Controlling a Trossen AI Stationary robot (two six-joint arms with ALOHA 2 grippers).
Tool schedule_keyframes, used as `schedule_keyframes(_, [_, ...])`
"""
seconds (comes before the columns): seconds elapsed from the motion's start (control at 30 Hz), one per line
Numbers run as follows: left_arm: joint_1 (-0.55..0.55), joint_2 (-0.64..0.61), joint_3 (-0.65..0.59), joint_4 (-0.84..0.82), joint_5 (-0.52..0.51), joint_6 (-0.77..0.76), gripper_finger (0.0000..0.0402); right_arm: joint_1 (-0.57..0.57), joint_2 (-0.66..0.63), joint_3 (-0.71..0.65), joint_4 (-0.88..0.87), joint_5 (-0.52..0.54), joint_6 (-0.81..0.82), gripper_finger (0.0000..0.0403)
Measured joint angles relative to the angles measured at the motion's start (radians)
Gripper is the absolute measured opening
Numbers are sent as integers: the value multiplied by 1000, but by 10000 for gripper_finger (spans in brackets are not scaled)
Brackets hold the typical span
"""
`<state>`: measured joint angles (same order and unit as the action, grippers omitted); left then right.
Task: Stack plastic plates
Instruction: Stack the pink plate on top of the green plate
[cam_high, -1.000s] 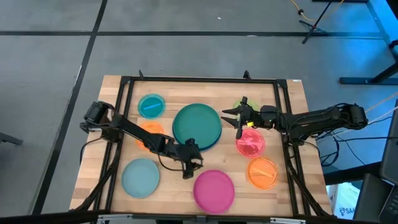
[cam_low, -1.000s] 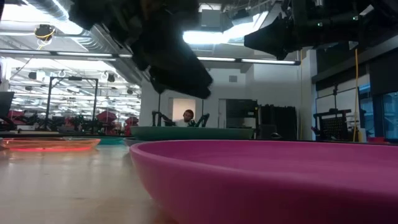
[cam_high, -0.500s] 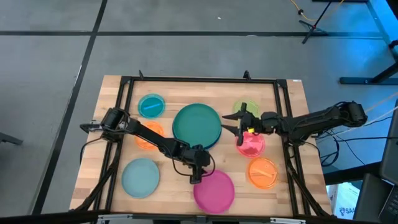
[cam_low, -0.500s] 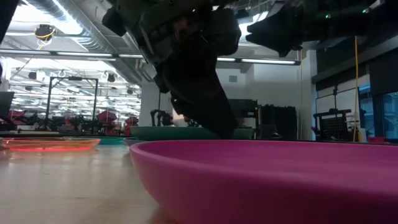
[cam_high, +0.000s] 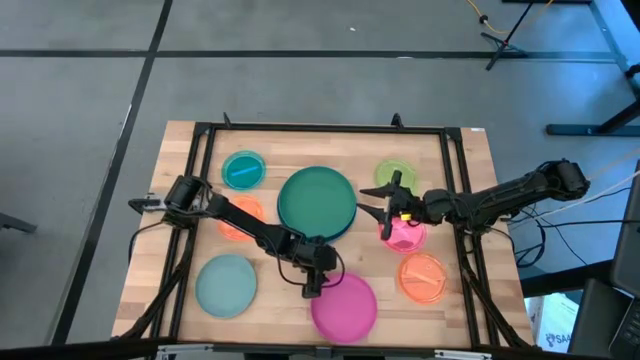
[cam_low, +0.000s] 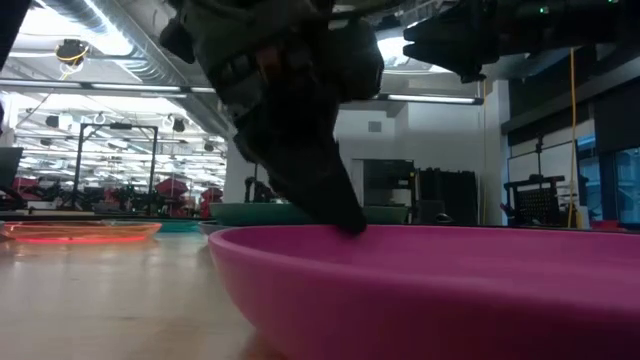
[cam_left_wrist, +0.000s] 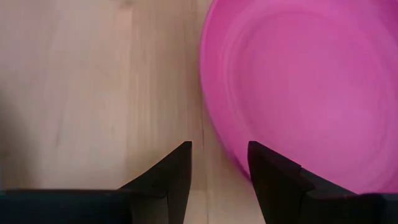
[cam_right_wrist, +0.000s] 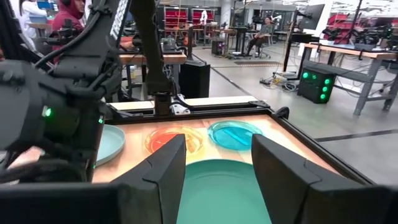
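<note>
High view: the wooden table (cam_high: 180, 140) carries scattered plastic plates, with the left gripper (cam_high: 313, 285) lowered at the upper-left rim of the magenta plate (cam_high: 345, 306) near the front edge. Its fingers stand apart and straddle that rim, one finger (cam_left_wrist: 168, 177) over bare wood and the other on the plate's side, as the left wrist view shows; they have not closed on it. From the low view the same gripper (cam_low: 345, 215) reaches down just behind the magenta plate's (cam_low: 430, 290) near wall. At the table's centre the large green plate (cam_high: 317, 200) lies on top of a blue plate (cam_high: 345, 228), whose edge peeks out at the lower right. The right gripper (cam_high: 372, 200) hovers beside the green plate's right edge, its fingers spread wide, with the arm stretching over the pink plate (cam_high: 405, 232). The right wrist view looks past those open fingers (cam_right_wrist: 158, 171) across the green plate (cam_right_wrist: 224, 190) to the far side of the table. A lime plate (cam_high: 396, 175) sits behind the right gripper, and an orange plate (cam_high: 423, 277) lies in front of the pink one. On the left side, a small teal plate (cam_high: 243, 170) rests near the back, a second orange plate (cam_high: 238, 218) shows partly under the left arm, and the pale teal plate (cam_high: 226, 285) lies at the front left.
</note>
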<state>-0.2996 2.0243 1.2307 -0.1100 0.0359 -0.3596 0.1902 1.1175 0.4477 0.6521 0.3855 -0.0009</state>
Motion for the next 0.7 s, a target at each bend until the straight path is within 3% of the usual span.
schedule_keyframes(0.33, [-7, 30, 0, 30, 1, 36, 143, -1, 0, 0, 1, 1, -13, 177])
schedule_keyframes(0.7, [-7, 30, 0, 30, 8, 146, 51, -1, 0, 0, 2, 68, -30, 177])
